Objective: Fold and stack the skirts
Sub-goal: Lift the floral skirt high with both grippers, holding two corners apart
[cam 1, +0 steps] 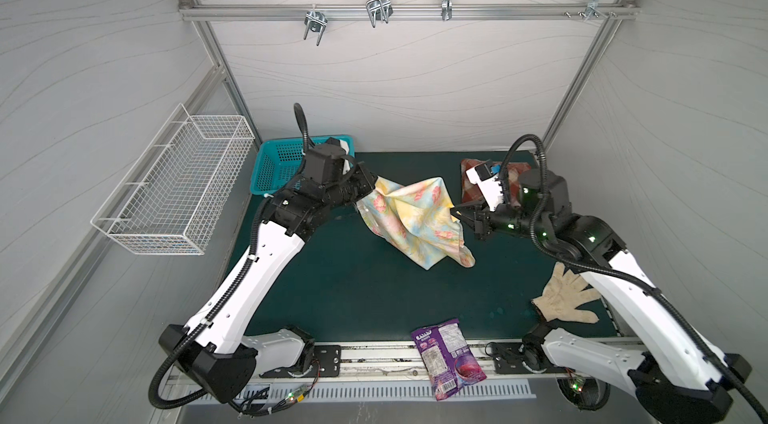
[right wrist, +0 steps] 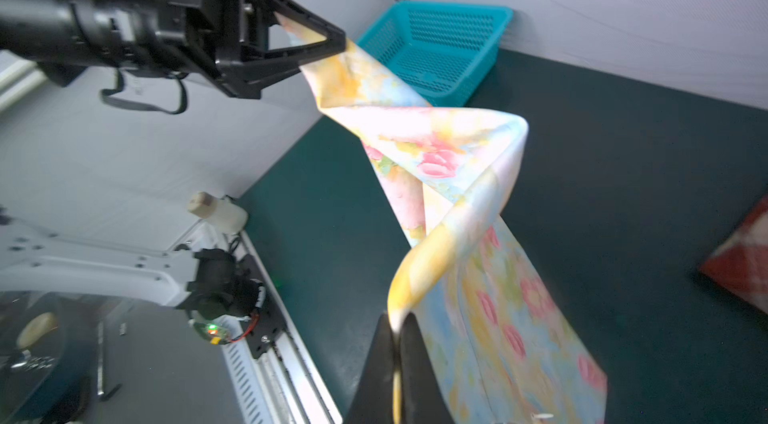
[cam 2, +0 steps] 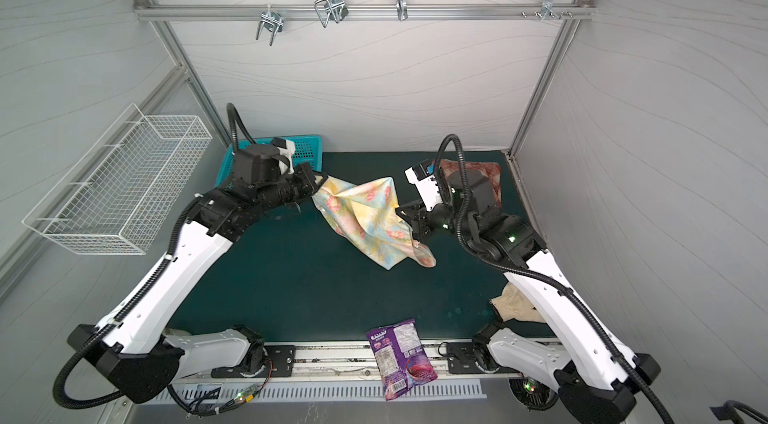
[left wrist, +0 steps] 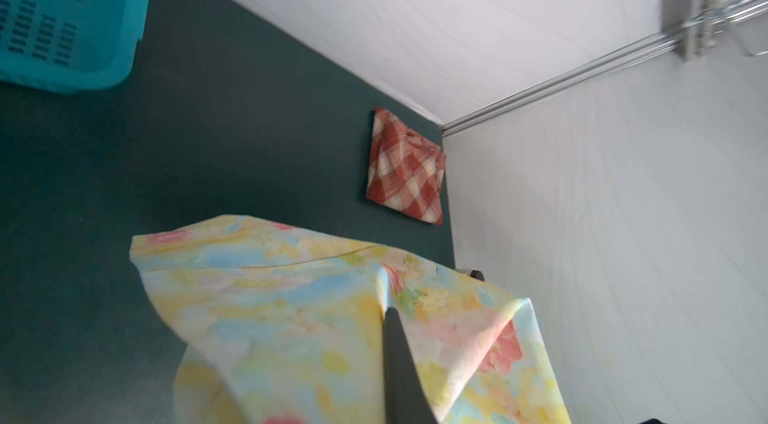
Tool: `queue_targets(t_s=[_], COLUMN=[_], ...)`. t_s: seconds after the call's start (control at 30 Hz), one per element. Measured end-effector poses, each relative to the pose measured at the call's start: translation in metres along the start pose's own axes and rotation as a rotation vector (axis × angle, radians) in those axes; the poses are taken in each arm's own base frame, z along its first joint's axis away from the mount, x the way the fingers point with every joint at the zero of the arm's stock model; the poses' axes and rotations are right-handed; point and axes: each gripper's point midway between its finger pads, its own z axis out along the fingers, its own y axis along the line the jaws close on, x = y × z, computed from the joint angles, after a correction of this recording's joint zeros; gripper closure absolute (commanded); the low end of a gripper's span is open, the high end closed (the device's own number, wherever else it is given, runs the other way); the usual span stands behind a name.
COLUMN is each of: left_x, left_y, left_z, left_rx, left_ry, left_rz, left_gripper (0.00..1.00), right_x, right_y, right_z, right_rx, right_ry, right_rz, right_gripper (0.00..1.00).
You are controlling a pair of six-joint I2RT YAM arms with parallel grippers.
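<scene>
Flowery skirt (cam 1: pixel 411 218): up in the air, stretched between the two grippers, close beside the blue basket (cam 1: pixel 274 164). Its low end droops down to the green mat (cam 1: pixel 353 284) (I cannot tell if it touches).
Left gripper (cam 1: pixel 372 189): right next to the blue basket, with its fingers (right wrist: pixel 332 41) pressed together on one corner of the flowery skirt.
Right gripper (cam 1: pixel 457 210): farther from the blue basket, on the other side of the flowery skirt. Its fingers (right wrist: pixel 411 343) are squeezed tight on a yellow edge of the cloth.
Plaid skirt (left wrist: pixel 405 168): folded into a neat flat square on the mat, well apart from the blue basket, along the same back wall but in the other corner.
Blue basket: sits at a back corner of the mat.
Cream glove (cam 1: pixel 565 297): lies flat on the mat, far from the blue basket, partly under the right arm.
Purple snack bag (cam 1: pixel 449 355): far from the blue basket too, half off the front edge of the mat.
</scene>
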Motion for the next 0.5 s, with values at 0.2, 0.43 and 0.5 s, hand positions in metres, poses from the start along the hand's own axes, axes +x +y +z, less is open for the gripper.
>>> queue_targets(t_s=[0.2,0.43,0.5], left_x=[-0.059,-0.106,-0.111], left_y=[-0.047,-0.052,-0.049], left_z=[-0.059,-0.043,-0.019], left_rx=[0.091,0.098,0.089], left_ry=[-0.118,-0.118,-0.081], left_rz=[0.058,0.051,0.051], left_gripper=[1.0,1.0,1.0], right_x=[-0.032,-0.05,-0.057], right_y=[0.018,-0.04,-0.064], right_z=[-0.027,-0.016,-0.012], right_rx=[-0.033,0.09,0.137], right_ry=[-0.062,-0.043,-0.039], right_rz=[-0.041,0.055,0.098], right_gripper=[1.0,1.0,1.0])
